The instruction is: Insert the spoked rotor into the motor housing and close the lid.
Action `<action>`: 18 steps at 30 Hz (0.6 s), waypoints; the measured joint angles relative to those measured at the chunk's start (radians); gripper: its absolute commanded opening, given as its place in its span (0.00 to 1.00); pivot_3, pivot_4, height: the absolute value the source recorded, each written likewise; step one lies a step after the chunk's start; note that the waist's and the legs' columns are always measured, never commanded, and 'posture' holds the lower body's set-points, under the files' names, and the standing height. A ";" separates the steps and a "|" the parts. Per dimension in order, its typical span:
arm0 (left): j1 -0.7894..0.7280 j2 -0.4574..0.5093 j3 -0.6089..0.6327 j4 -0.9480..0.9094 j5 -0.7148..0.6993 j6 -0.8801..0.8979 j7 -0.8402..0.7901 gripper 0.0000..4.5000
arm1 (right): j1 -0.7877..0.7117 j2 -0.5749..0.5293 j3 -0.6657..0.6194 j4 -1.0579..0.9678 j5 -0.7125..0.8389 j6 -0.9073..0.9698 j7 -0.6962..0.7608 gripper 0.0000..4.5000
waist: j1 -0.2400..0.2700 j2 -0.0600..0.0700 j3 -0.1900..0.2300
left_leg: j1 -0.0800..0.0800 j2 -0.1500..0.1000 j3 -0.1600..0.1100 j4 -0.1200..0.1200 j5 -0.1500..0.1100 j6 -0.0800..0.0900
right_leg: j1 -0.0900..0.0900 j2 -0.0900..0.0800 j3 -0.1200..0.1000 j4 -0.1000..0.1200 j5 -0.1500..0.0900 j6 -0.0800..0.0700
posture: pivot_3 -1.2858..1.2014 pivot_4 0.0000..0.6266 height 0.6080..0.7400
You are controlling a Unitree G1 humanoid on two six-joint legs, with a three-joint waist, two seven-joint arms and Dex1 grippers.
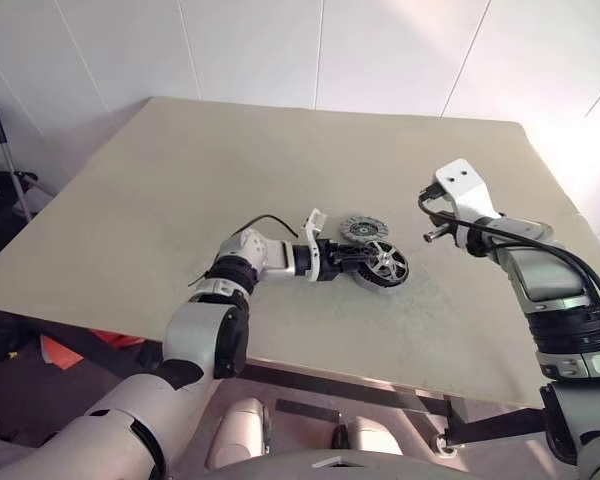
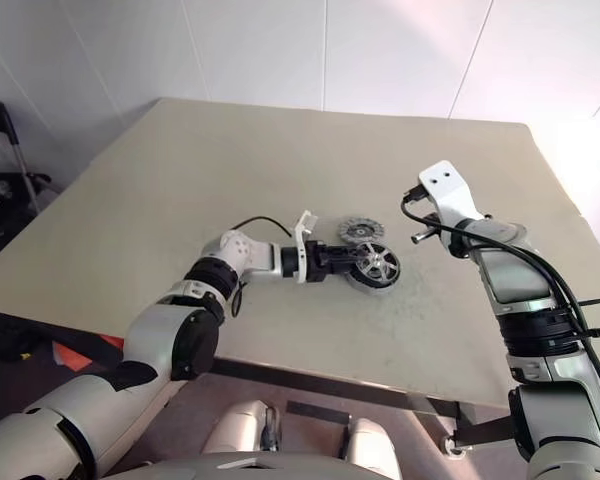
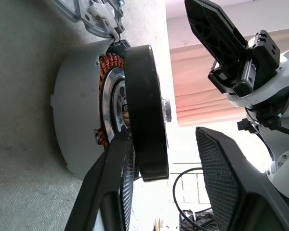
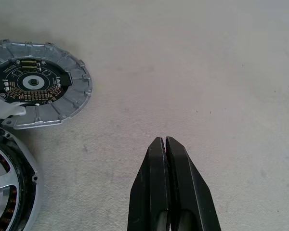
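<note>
Two parts of the task meet at the left gripper (image 1: 365,262): the spoked rotor (image 1: 384,264) sits at the mouth of the motor housing (image 3: 77,125), which rests on the worktop (image 1: 280,160). In the left wrist view the rotor's black rim stands proud of the copper windings and looks slightly tilted, so it appears only part-way in. The left jaws are spread around it, one finger (image 3: 113,187) lying against the rim, the other standing clear; whether they bear any load cannot be told.

The lid (image 4: 38,84), a ribbed grey disc, lies flat on the worktop just beside the housing, untouched. The right gripper (image 4: 164,144) hovers over bare worktop a little way off, its jaws pressed together and empty.

The step in hand seems to be seating the rotor. To do it well, the rotor should be brought square to the housing before any push, since a tilted wheel could jam against the windings or the rim. The left jaws would best open fully and back straight away, without dragging the rim sideways. The housing is loose on the worktop and may slide, so any pressing should be straight down its axis.
</note>
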State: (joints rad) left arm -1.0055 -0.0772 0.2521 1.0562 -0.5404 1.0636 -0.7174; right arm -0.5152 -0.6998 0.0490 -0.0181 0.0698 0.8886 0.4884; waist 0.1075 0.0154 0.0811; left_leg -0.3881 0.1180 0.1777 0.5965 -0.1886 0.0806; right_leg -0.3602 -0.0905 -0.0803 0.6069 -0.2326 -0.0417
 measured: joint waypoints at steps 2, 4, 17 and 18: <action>0.000 0.016 0.001 0.000 0.000 -0.010 -0.004 0.46 | 0.000 0.001 0.000 -0.005 0.002 -0.004 0.010 0.00 | -0.003 0.000 0.000 | 0.000 0.000 0.000 0.000 0.000 0.000 | 0.000 0.000 0.000 0.000 0.000 0.000 | 0.52 0.00 1.00; 0.000 0.034 0.002 -0.001 0.001 -0.013 -0.007 0.46 | 0.001 0.001 0.000 -0.010 0.004 -0.005 0.016 0.00 | -0.004 0.000 0.000 | 0.000 0.000 0.000 0.000 0.000 0.000 | 0.000 0.000 0.000 0.000 0.000 0.000 | 0.52 0.00 1.00; 0.132 0.170 0.032 -0.318 -0.042 0.048 -0.005 0.46 | 0.082 0.028 0.003 -0.180 0.093 -0.032 0.151 0.00 | -0.001 0.001 0.000 | -0.004 0.000 0.000 -0.001 0.000 0.001 | -0.004 0.000 0.000 0.000 0.000 0.000 | 0.52 0.00 1.00; 0.152 0.178 0.033 -0.367 -0.045 0.047 0.005 0.46 | 0.100 0.026 0.003 -0.201 0.101 -0.033 0.164 0.00 | -0.001 0.001 0.000 | -0.004 0.000 0.000 -0.001 0.000 0.000 | -0.004 0.000 0.000 0.000 0.000 0.000 | 0.52 0.00 1.00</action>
State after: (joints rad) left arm -0.8531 0.1004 0.2853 0.6889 -0.5858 1.1102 -0.7125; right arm -0.4151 -0.6740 0.0517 -0.2196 0.1711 0.8555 0.6521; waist 0.1069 0.0164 0.0816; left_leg -0.3920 0.1181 0.1777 0.5960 -0.1890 0.0811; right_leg -0.3638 -0.0906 -0.0804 0.6069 -0.2327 -0.0418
